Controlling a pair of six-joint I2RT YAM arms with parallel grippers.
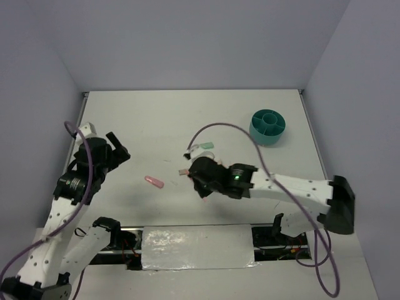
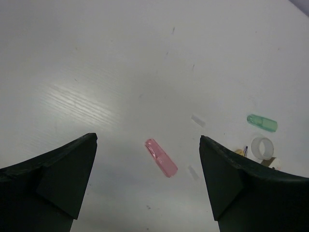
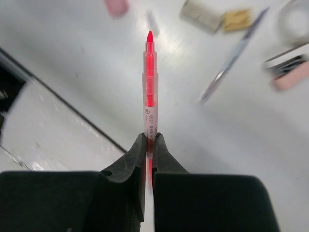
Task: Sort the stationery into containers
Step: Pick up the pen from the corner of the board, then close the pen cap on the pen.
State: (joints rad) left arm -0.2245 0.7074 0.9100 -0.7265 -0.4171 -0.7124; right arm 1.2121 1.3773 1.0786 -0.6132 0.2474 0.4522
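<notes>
R pincer (image 3: 149,138) clamped on thin pink pen (image 3: 150,82); L pincer (image 2: 147,139) spread wide, holding nothing.

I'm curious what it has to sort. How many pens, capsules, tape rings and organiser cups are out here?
Pens: 2, pink pen in the right gripper, grey pen lying loose
Capsules: 2, pink capsule and mint-green capsule
Tape rings: 1, white tape ring
Organiser cups: 1, teal organiser cup
Total: 6
A blurred pink piece by the ring is left uncounted.
</notes>
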